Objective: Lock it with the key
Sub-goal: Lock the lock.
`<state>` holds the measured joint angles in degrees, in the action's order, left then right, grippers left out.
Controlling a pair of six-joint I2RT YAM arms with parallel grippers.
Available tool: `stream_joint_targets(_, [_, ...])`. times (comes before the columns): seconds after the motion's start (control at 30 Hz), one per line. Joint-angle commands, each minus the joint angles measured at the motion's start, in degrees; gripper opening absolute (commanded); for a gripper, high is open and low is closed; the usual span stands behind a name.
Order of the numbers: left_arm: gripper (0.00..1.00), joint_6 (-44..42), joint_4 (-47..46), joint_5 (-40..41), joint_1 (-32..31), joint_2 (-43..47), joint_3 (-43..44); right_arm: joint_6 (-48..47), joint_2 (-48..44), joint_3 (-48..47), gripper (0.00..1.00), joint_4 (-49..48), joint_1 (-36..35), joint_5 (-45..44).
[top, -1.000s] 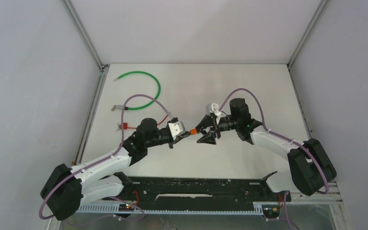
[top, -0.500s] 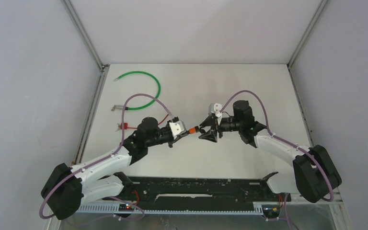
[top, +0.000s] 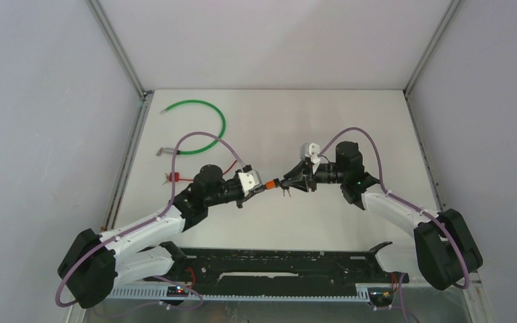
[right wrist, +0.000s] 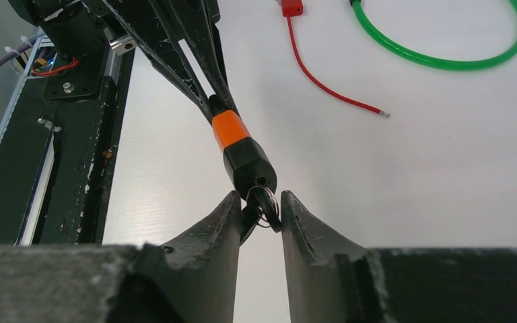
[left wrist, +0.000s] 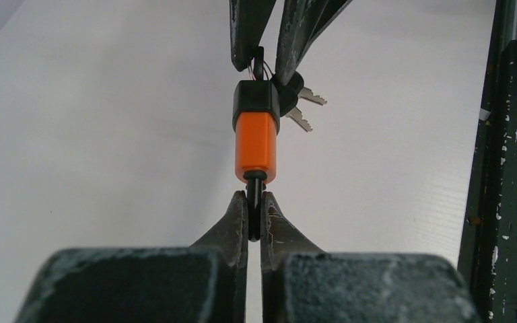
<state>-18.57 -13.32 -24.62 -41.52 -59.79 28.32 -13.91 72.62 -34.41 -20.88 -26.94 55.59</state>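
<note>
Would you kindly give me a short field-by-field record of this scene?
left gripper: shut on the padlock's shackle end
padlock: orange and black, held between both grippers
right gripper: closing on the key at the padlock's black end
spare keys: hanging beside the padlock
table: green cable and red wire lie at left

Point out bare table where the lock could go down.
Free: far right table, beyond the right gripper; also the near strip between lock and black rail. Crowded: far left, with green cable and red wire; centre, where left gripper holds lock, right is closing on the key.
</note>
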Motion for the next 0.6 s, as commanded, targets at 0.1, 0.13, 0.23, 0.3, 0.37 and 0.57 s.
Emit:
stream_joint_targets(0.1, [0.00,-1.4,-3.5,-0.7,-0.3,0.3,4.6,1.5,0.9,0.0,0.21,-4.3,0.2,3.6])
stream_joint_targets(0.13, [0.00,-1.3,-3.4,-0.8,-0.4,0.3,4.6,1.4,1.0,0.0,0.20,-4.3,0.3,3.6])
stream_joint_targets(0.23, [0.00,-1.4,-3.3,-0.8,-0.3,0.4,4.6,1.3,1.1,0.0,0.18,-4.1,0.3,3.6])
stream_joint_targets(0.3, [0.00,-1.4,-3.3,-0.8,-0.4,0.3,4.6,1.3,1.3,0.0,0.23,-4.2,0.3,3.5])
stream_joint_targets(0.37, [0.00,-1.4,-3.3,-0.7,-0.4,0.4,4.6,1.1,1.5,0.1,0.28,-4.0,0.3,3.6])
stream_joint_targets(0.57, [0.00,-1.4,-3.2,-0.6,-0.4,0.5,4.6,0.5,2.4,-0.5,0.31,-3.1,0.3,4.2])
